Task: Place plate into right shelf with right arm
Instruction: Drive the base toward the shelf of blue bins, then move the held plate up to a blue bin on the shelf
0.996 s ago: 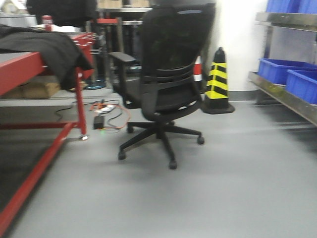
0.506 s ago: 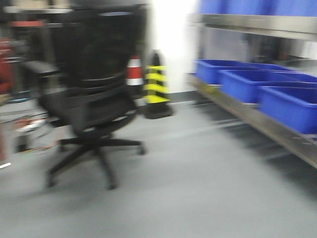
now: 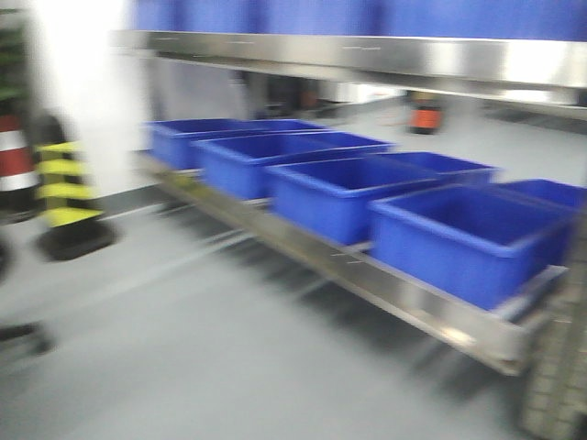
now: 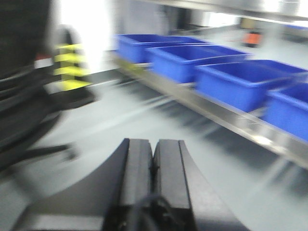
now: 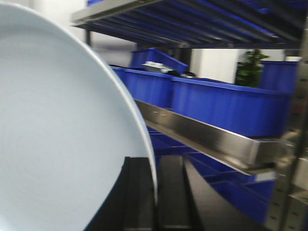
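Note:
The pale bluish-white plate (image 5: 53, 125) fills the left of the right wrist view, held on edge. My right gripper (image 5: 155, 166) is shut on its rim, one black finger on each side. The stainless-steel right shelf (image 5: 207, 137) stands just ahead of it, its flat rail running from the left to the right. The shelf also shows in the front view (image 3: 385, 284) and in the left wrist view (image 4: 226, 122), blurred by motion. My left gripper (image 4: 153, 144) is shut and empty, over the grey floor. Neither gripper shows in the front view.
Several blue bins (image 3: 321, 192) sit in a row on the shelf's lower level, with an upper rail (image 3: 367, 57) above them. A yellow-and-black cone (image 3: 69, 197) stands at the left by the white wall. A black chair base (image 4: 29, 130) is at the left.
The front view has swung to the right: the red table has left the frame, the black chair nearly so, and the steel shelf with blue bins now fills it.

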`<state>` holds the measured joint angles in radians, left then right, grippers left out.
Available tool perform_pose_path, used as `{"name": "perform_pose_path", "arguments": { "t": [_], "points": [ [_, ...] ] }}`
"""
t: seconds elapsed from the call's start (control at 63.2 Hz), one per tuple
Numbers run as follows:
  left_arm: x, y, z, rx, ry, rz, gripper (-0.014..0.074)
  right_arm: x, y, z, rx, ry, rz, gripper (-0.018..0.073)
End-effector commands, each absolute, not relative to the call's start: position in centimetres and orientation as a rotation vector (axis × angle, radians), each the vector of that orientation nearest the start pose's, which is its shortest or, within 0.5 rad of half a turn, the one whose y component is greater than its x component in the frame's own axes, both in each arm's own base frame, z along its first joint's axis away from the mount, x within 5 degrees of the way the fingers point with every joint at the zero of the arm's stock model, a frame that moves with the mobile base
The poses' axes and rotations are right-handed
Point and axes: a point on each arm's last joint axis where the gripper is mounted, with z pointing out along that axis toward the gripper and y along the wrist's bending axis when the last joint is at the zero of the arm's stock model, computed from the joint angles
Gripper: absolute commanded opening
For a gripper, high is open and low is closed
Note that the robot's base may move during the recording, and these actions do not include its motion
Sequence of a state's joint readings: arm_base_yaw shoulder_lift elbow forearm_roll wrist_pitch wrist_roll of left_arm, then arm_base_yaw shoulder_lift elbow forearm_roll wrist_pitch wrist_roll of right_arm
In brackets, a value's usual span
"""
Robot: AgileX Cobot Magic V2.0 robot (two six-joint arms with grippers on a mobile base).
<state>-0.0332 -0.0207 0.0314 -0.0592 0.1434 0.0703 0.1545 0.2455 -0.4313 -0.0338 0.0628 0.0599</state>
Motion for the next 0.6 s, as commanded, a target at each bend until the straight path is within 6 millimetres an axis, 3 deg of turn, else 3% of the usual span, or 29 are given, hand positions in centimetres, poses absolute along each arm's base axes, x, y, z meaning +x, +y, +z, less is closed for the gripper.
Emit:
{"name": "perform_pose_path", "arguments": {
  "t": [0.0, 0.585],
  "points": [
    [5.64, -0.26, 19.56, 0.041, 1.560, -0.026, -0.0047, 5.53, 0.84, 35.46, -0.089, 1.237, 0.136, 0.0054],
    [5.64, -0.26, 19.56, 0.041, 1.560, -0.026, -0.0047, 5.53, 0.84, 35.46, -0.089, 1.237, 0.136, 0.0054]
  ]
}}
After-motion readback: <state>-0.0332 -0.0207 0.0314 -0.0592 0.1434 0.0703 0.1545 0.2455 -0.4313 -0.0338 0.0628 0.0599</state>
